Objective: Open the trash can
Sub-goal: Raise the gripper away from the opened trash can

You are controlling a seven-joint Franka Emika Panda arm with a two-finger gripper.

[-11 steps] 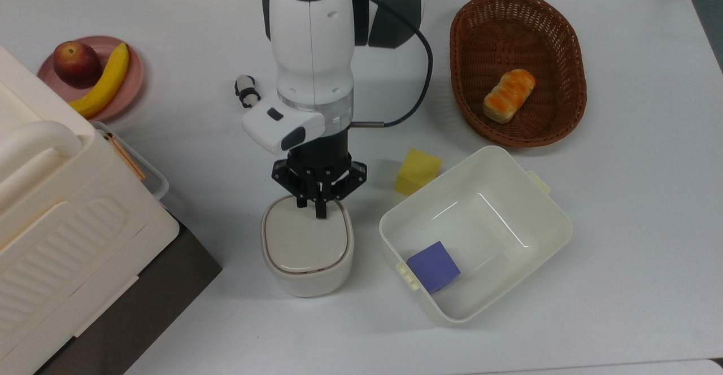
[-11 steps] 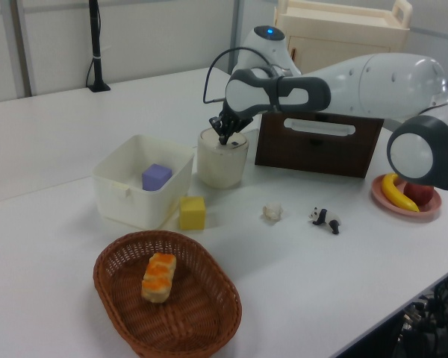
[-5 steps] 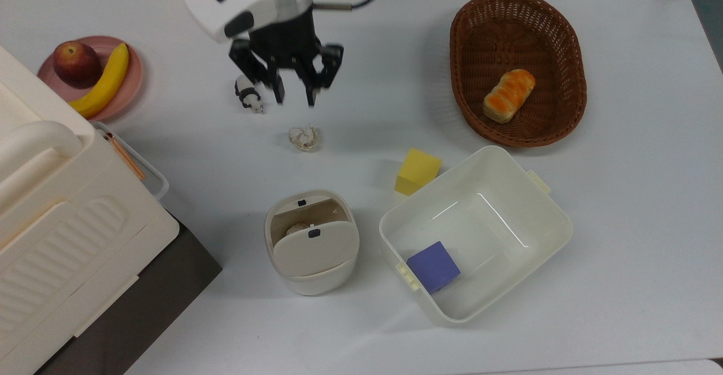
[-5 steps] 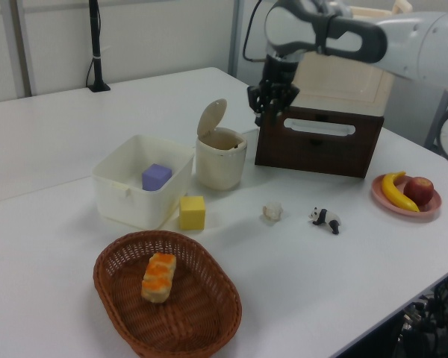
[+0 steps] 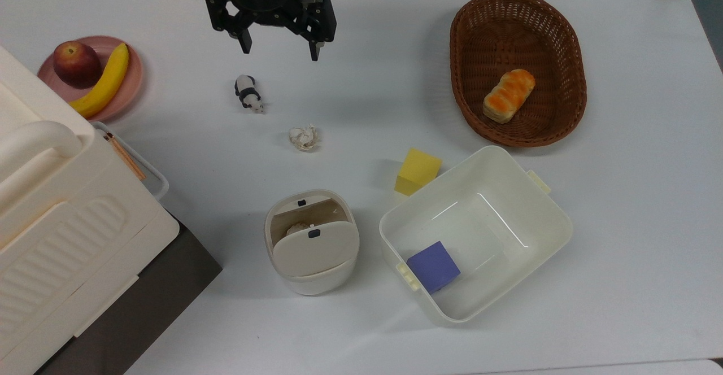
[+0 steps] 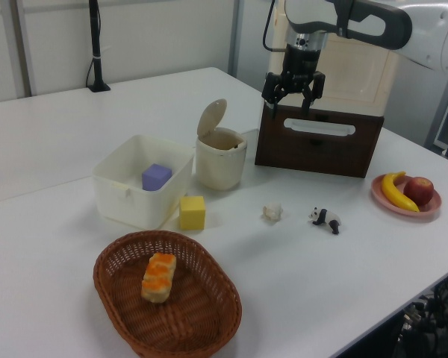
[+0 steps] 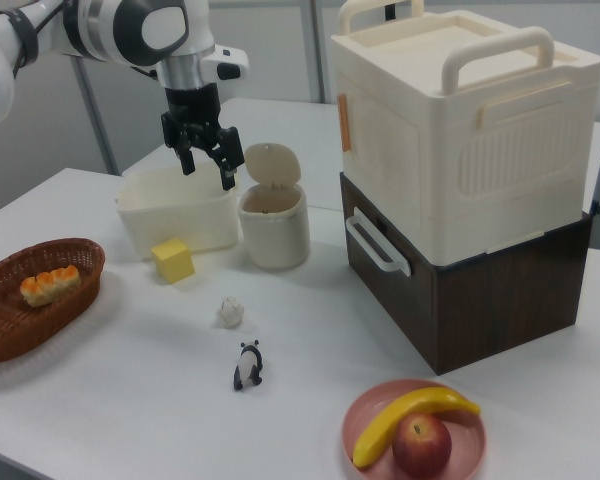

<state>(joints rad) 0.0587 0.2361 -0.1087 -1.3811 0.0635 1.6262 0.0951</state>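
The trash can is a small cream bin near the table's front, in the top view's lower middle. Its beige lid stands tipped up on its hinge, and the inside shows with something pale in it. From the side, the trash can has its lid upright; the right view gives the same trash can. My gripper hangs open and empty well behind the can, above the table's far side. It is high above the table in the left view and right view.
A crumpled paper ball and a toy panda lie between gripper and can. A yellow cube sits beside a white tub holding a purple cube. Wicker basket with bread, fruit plate, big cream box.
The gripper lifted off the can's lid and drew back toward the top view's top, its fingers spreading. The lid sprang up and stays up.
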